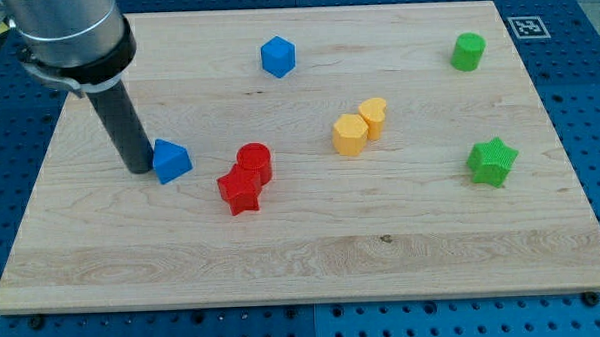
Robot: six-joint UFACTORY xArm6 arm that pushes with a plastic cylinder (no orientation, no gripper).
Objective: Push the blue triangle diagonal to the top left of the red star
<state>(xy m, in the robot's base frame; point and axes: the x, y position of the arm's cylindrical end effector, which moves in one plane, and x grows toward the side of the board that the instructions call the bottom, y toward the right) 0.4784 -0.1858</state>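
Observation:
The blue triangle (172, 160) lies on the wooden board at the view's left, up and to the left of the red star (240, 192). A gap separates the two. My tip (140, 169) rests on the board right at the blue triangle's left side, touching it or nearly so. The dark rod rises from there toward the view's top left. A red cylinder (254, 162) stands against the red star's upper right.
A blue hexagonal block (277, 56) sits near the view's top centre. Two yellow blocks (350, 135) (373, 117) touch each other right of centre. A green cylinder (467, 52) is at top right, a green star (492, 162) at right. The board's left edge (40, 168) is near my tip.

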